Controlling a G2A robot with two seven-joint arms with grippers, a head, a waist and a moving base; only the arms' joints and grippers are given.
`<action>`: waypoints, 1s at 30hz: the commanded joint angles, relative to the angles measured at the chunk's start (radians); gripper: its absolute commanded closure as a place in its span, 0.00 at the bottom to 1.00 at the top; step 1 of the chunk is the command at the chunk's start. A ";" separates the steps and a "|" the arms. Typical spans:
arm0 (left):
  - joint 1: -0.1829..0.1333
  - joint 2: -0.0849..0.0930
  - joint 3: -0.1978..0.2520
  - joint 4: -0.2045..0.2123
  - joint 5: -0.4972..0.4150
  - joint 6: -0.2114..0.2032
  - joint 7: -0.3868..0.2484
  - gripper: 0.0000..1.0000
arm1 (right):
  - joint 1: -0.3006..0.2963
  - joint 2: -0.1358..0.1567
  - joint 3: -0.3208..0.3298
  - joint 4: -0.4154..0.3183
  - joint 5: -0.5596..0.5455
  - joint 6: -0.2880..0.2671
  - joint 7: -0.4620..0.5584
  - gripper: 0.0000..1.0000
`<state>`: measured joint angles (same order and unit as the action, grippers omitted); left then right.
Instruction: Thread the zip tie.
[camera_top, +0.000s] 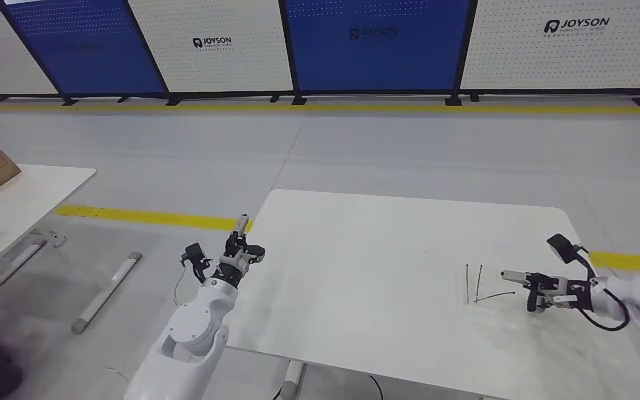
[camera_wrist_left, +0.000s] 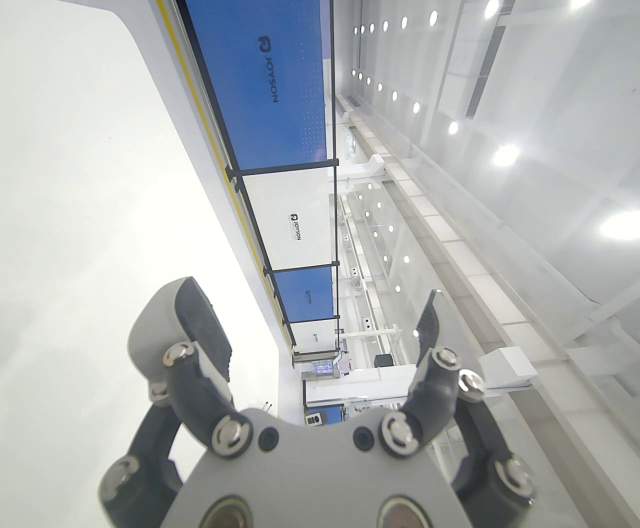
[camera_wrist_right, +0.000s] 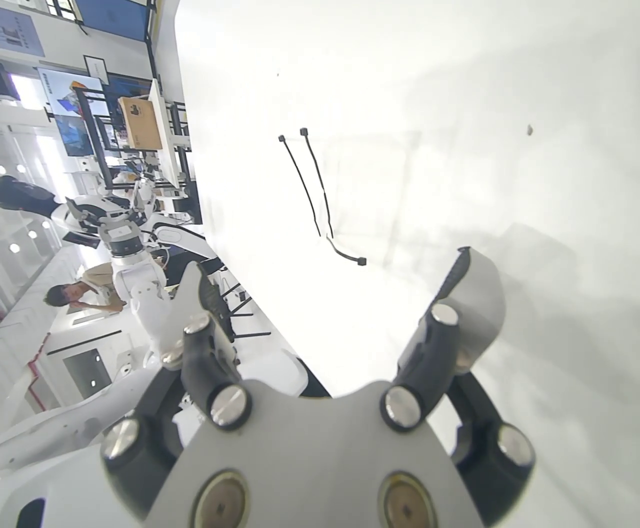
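- The right gripper (camera_wrist_right: 335, 290) is over the right part of the white table (camera_top: 380, 260), at the right edge of the top view and pointing toward frame left. Its jaws stand wide apart and hold nothing. One ribbed black pad (camera_wrist_right: 207, 295) faces inward across the gap.
- Just beyond its fingertips, toward frame left in the top view, three black zip ties lie flat on the table and are not threaded. None of them touches the gripper.
- Two long zip ties (camera_wrist_right: 306, 175) lie side by side, nearly parallel and slightly apart. Their square heads are at the end farther from the gripper, which is the upper end in the top view.
- The third zip tie (camera_wrist_right: 346, 254) lies crosswise at the tail ends of that pair, with its head on the side nearest the right gripper. Its tail comes right up to the pair's tails, but I cannot tell whether they touch.
- A small dark speck (camera_wrist_right: 528, 130) sits on the tabletop, well apart from the ties.
- The left gripper (camera_wrist_left: 315, 325) is in the lower left of the top view, at the table's left edge and well apart from the ties. It points toward the upper part of the frame. Its jaws are also spread wide, with nothing in them.
- Blue and white partition panels (camera_top: 375, 40) run along the upper edge of the top view, with a yellow floor line (camera_top: 150, 216) nearer the table.
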<state>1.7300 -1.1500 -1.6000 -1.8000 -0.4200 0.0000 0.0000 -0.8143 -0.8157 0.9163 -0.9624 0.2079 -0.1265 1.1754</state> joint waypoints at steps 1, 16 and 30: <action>0.000 0.000 0.000 0.000 0.000 0.000 0.000 0.00 | -0.008 0.000 0.003 -0.015 -0.008 0.001 -0.006 0.00; 0.000 0.000 0.000 0.000 0.000 0.000 0.000 0.00 | -0.010 -0.007 0.013 -0.006 -0.039 0.038 0.001 0.60; 0.000 0.000 0.000 0.000 0.000 0.000 0.000 0.00 | -0.003 -0.018 0.028 0.052 -0.019 0.006 0.033 0.72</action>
<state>1.7300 -1.1500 -1.6000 -1.8000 -0.4200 0.0000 0.0000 -0.8182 -0.8331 0.9445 -0.9139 0.1893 -0.1199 1.2076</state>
